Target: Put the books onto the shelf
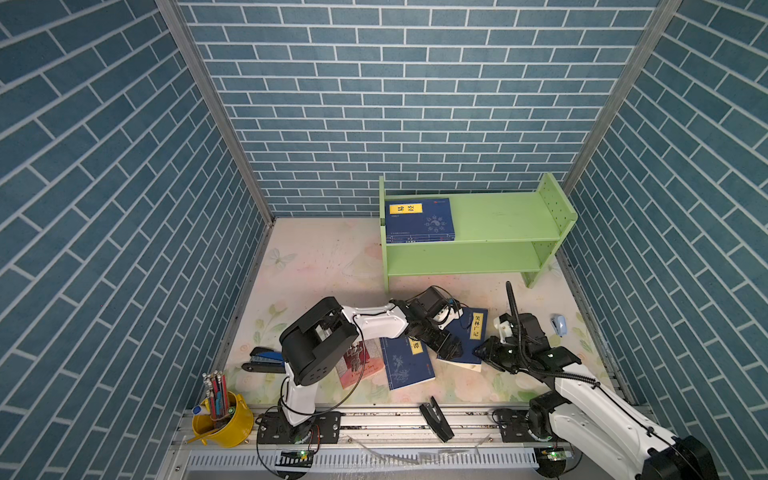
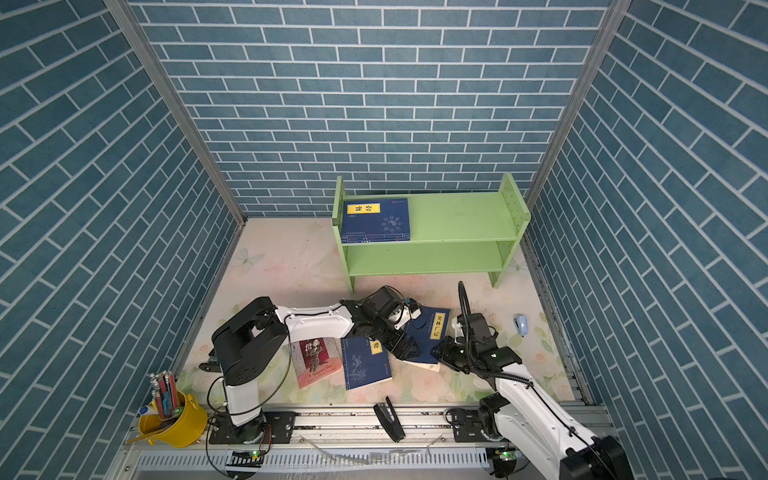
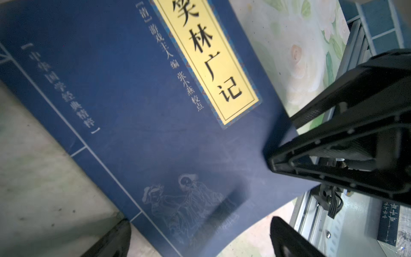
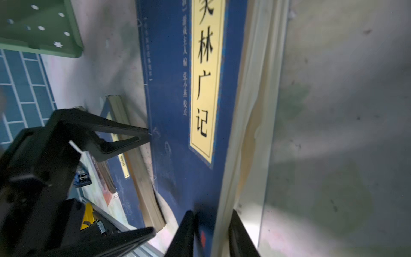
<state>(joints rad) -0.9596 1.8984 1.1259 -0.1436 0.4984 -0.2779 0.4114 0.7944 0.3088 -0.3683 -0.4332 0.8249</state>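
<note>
In both top views the shelf stands at the far right of the counter. I can see a stack of dark blue shelved books lying flat at the left of its upper tier. The blue book now in work lies in the near middle, well apart from the shelf. The second blue book and the red book lie to its left. The right gripper is at its near right corner and the left gripper is just beside it. When the book rises, the 2 grippers could knock each other.

In the left wrist view the left gripper is spread wide over the cover of the blue book and holds nothing. If it waits so low, I think the lifted book may catch on its fingers.

In the right wrist view the right gripper is closing on the edge of the blue book, with cover and pages between its fingers. The hold will be only at a corner. A thin paperback probably sags or fans open from such a hold. It could then slip out, or strike the front of the shelf on the way.
</note>
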